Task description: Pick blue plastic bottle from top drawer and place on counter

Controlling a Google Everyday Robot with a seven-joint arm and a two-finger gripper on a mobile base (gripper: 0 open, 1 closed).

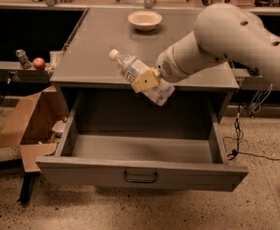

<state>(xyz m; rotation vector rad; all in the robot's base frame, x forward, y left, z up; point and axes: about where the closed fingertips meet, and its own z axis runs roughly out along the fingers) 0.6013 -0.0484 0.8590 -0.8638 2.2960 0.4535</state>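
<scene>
A white robot arm's tool grips the blue plastic bottle around its middle, cap tilted up-left, over the near edge of the bench above the open top drawer; likely light, thin-walled and slippery, so a gentle mid-body hold suits.

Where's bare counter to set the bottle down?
Gripper holds the blue plastic bottle at the counter front edge. Bare: the left-front stretch, between the bowl and that edge. The right side is hidden behind the arm.
</scene>
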